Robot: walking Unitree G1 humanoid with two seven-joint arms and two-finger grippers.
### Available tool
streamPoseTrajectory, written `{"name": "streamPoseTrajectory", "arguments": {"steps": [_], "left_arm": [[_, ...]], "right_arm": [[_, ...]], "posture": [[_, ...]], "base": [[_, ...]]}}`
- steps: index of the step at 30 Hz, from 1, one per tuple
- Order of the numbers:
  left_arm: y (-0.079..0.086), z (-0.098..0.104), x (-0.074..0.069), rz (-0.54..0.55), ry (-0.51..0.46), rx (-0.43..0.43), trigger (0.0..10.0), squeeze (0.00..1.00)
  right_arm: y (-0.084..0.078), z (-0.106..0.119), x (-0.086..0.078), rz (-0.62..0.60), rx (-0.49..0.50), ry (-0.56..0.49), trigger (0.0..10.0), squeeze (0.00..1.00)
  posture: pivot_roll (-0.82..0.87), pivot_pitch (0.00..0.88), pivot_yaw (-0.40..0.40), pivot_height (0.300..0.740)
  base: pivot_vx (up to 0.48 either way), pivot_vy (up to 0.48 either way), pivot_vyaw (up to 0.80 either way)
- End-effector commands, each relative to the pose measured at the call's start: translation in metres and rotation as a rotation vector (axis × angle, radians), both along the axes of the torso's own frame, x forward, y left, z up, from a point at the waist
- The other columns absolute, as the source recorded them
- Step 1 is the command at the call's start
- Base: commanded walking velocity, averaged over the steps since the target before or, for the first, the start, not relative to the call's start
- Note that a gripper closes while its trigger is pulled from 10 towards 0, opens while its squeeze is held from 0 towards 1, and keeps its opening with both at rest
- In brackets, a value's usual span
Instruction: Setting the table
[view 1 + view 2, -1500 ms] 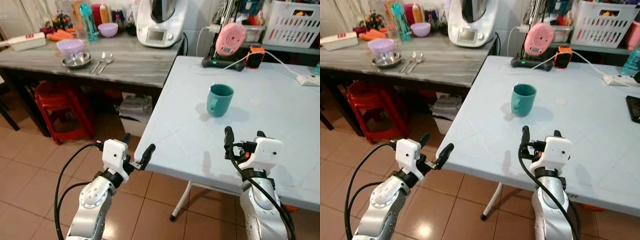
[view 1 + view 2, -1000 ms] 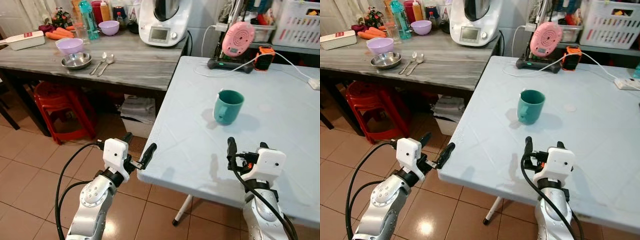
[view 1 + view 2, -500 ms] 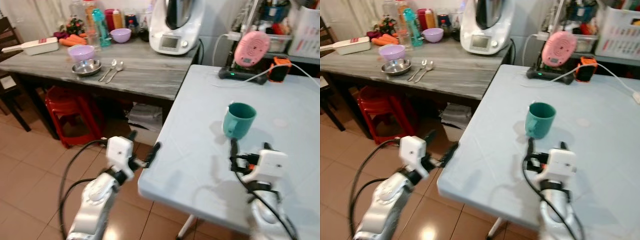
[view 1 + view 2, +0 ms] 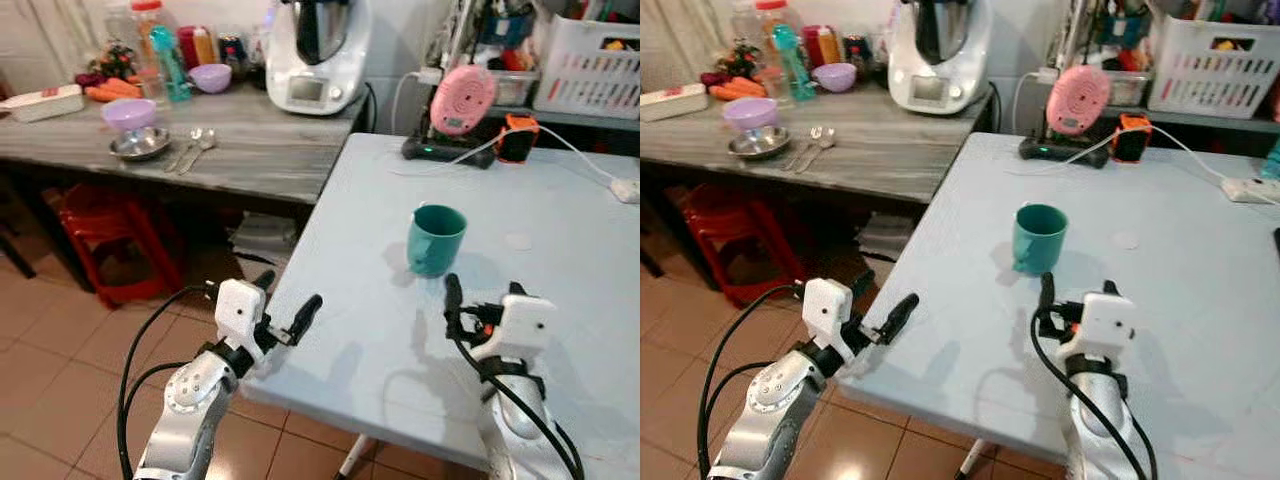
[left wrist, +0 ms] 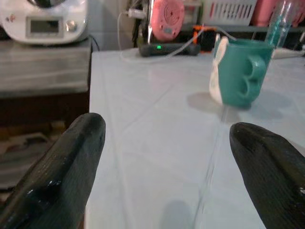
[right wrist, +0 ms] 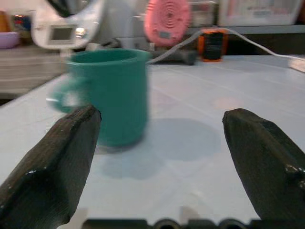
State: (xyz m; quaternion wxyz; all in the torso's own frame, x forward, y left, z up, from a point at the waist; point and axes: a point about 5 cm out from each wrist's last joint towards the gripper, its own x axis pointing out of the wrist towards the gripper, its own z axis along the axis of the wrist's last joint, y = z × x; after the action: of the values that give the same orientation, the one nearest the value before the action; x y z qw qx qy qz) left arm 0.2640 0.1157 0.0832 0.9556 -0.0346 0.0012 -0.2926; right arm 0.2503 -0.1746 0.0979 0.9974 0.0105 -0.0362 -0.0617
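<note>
A teal mug (image 4: 435, 238) stands upright right of centre in the head view, on the pale blue table (image 4: 560, 260), well in from the near edge; its handle is turned toward the robot's left, which by my reading leaves the round body free for a sideways grasp. The right gripper (image 4: 480, 300) hangs low and right of centre in the frame, just short of the mug and apart from it; its fingers (image 6: 57, 157) are spread wide with nothing between them, and in the right wrist view the mug sits toward one finger rather than midway, so the aim probably wants correcting before any closing. The left gripper (image 4: 285, 305) hovers at lower left, over the table's near corner; its fingers (image 5: 62, 167) are likewise released and empty, held wide as if ready.

In the upper left of the frame a grey table (image 4: 250, 140) carries a steel bowl (image 4: 137, 146) with a lilac bowl (image 4: 126, 113) behind it, and spoons (image 4: 190, 148) just beside; these look like the remaining settings to fetch, so the task seems early.
</note>
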Motion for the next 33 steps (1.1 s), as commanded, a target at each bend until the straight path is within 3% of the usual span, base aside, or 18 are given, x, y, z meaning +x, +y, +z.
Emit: {"name": "streamPoseTrajectory", "arguments": {"steps": [1, 7, 25, 26, 27, 33], "left_arm": [[0.001, -0.004, -0.001, -0.037, 0.022, 0.012, 10.0, 0.0], [-0.005, -0.003, -0.005, -0.153, 0.023, 0.0, 10.0, 0.0], [-0.005, -0.004, -0.008, -0.201, 0.03, 0.0, 10.0, 0.0], [-0.006, -0.004, -0.008, -0.205, 0.03, -0.004, 10.0, 0.0], [-0.006, -0.004, -0.008, -0.208, 0.03, -0.006, 10.0, 0.0], [-0.008, -0.003, -0.009, -0.222, 0.029, -0.018, 10.0, 0.0]], "right_arm": [[0.007, 0.0, 0.005, 0.016, 0.001, -0.002, 10.0, 0.0], [0.014, -0.004, 0.015, 0.051, -0.026, 0.013, 10.0, 0.0], [0.024, -0.006, 0.057, 0.033, -0.068, 0.056, 10.0, 0.0], [0.022, -0.005, 0.058, 0.018, -0.073, 0.054, 3.9, 0.0], [0.02, -0.004, 0.059, 0.004, -0.078, 0.05, 0.0, 0.0], [0.008, -0.004, 0.057, -0.052, -0.099, 0.04, 0.0, 0.0]], "posture": [[-0.02, 0.0, 0.037, 0.74], [-0.01, 0.0, 0.033, 0.74], [0.01, 0.0, 0.022, 0.74], [0.01, 0.0, 0.02, 0.74], [0.01, 0.0, 0.02, 0.74], [0.0, 0.0, 0.02, 0.74]], "base": [[0.0, 0.0, 0.0], [0.0, 0.0, 0.0], [0.0, 0.0, 0.0], [0.0, 0.0, 0.0], [0.0, 0.0, 0.0], [0.0, 0.0, 0.0]]}}
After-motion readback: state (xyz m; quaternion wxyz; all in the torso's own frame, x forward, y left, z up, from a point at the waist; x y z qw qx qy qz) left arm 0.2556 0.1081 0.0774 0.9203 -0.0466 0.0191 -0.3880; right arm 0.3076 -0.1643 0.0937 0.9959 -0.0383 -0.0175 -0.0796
